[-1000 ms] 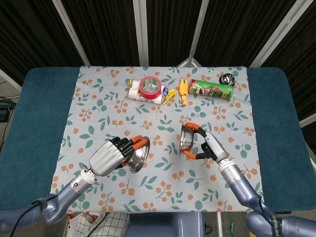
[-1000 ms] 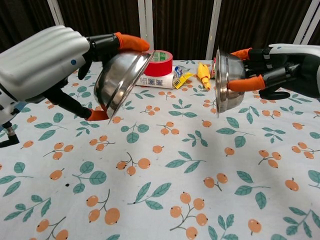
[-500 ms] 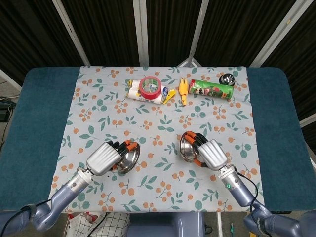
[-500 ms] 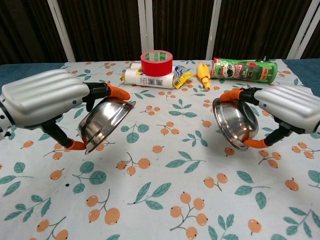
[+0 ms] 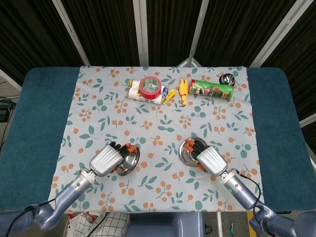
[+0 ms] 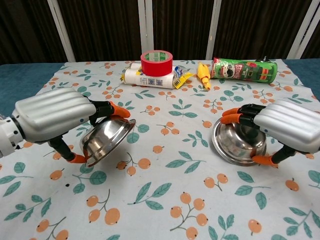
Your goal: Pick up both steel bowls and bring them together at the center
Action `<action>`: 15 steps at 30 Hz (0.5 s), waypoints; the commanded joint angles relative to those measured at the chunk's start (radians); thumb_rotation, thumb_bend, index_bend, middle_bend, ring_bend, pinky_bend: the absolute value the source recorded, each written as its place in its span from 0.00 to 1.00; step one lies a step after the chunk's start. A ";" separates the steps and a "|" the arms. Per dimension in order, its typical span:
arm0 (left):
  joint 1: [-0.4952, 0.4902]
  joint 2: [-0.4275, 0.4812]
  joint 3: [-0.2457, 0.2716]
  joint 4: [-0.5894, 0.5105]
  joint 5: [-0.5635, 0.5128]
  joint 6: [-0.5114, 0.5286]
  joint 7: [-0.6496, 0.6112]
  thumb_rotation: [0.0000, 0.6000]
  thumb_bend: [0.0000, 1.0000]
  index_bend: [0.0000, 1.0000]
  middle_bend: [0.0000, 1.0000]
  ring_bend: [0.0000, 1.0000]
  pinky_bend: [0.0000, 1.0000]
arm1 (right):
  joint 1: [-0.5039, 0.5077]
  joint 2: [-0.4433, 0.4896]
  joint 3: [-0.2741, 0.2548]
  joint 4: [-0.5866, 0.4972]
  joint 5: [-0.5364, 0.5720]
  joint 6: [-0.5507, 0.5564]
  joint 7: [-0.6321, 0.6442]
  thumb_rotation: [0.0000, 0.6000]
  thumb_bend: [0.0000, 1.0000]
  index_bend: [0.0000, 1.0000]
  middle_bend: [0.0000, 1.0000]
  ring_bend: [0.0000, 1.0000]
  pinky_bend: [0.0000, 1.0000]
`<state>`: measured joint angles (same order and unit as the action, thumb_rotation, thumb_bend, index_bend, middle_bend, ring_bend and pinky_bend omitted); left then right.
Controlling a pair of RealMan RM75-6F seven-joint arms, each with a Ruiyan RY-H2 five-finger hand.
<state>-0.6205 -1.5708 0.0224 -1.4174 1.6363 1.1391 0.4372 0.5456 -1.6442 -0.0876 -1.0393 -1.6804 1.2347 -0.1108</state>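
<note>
Two steel bowls are low over the flowered cloth. My left hand (image 5: 104, 161) (image 6: 52, 116) grips the left bowl (image 5: 129, 159) (image 6: 106, 140) by its rim, tilted, with its lower edge near the cloth. My right hand (image 5: 209, 159) (image 6: 290, 124) holds the right bowl (image 5: 187, 152) (image 6: 234, 141), which lies almost flat on or just above the cloth, opening downward. The two bowls are apart, with a wide gap of cloth between them.
At the back of the cloth (image 5: 163, 123) lie a red tape roll (image 5: 149, 86) on a white packet, a yellow rubber chicken, a green crisps can (image 5: 212, 89) on its side and a small dark round object (image 5: 227, 78). Blue table surface (image 5: 39, 118) flanks the cloth.
Both hands have lowered their bowls from raised, steeply tilted poses down toward the cloth. The right bowl has turned nearly flat; the left one stays tilted.
</note>
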 commanded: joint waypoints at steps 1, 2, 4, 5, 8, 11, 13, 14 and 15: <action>0.002 -0.009 -0.001 0.007 -0.016 -0.015 0.002 1.00 0.14 0.20 0.29 0.30 0.37 | -0.004 0.023 0.005 -0.072 0.036 -0.045 0.006 1.00 0.44 0.00 0.14 0.24 0.49; 0.006 -0.015 -0.003 0.017 -0.022 -0.014 0.017 1.00 0.13 0.18 0.27 0.28 0.36 | -0.004 0.032 0.009 -0.096 0.046 -0.056 0.008 0.98 0.44 0.00 0.12 0.22 0.47; 0.013 -0.021 -0.002 0.032 -0.034 -0.016 0.060 1.00 0.11 0.13 0.21 0.23 0.34 | -0.006 0.043 0.011 -0.133 0.060 -0.071 0.021 0.91 0.45 0.00 0.09 0.18 0.45; 0.017 -0.023 -0.002 0.036 -0.044 -0.021 0.083 0.99 0.09 0.09 0.18 0.20 0.33 | -0.007 0.048 0.013 -0.148 0.066 -0.076 0.023 0.87 0.44 0.00 0.07 0.17 0.44; 0.030 -0.023 -0.003 0.026 -0.096 -0.054 0.151 0.89 0.07 0.02 0.10 0.15 0.29 | -0.010 0.070 0.014 -0.204 0.084 -0.095 0.048 0.80 0.42 0.00 0.03 0.12 0.42; 0.033 -0.018 -0.008 0.005 -0.137 -0.080 0.196 0.75 0.04 0.00 0.02 0.08 0.25 | -0.012 0.090 0.013 -0.248 0.098 -0.115 0.064 0.62 0.40 0.00 0.00 0.05 0.37; 0.035 -0.013 -0.011 -0.013 -0.160 -0.092 0.220 0.70 0.02 0.00 0.00 0.03 0.24 | -0.011 0.108 0.011 -0.280 0.105 -0.129 0.069 0.56 0.38 0.00 0.00 0.01 0.34; 0.035 -0.012 -0.011 -0.018 -0.164 -0.094 0.224 0.67 0.02 0.00 0.00 0.01 0.24 | -0.010 0.113 0.010 -0.289 0.105 -0.132 0.070 0.55 0.37 0.00 0.00 0.01 0.33; 0.036 -0.009 -0.013 -0.028 -0.172 -0.095 0.232 0.65 0.01 0.00 0.00 0.00 0.23 | -0.010 0.123 0.009 -0.305 0.107 -0.136 0.069 0.55 0.37 0.00 0.00 0.00 0.33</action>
<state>-0.5874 -1.5845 0.0128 -1.4322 1.4769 1.0510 0.6577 0.5355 -1.5363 -0.0768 -1.3253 -1.5796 1.1094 -0.0462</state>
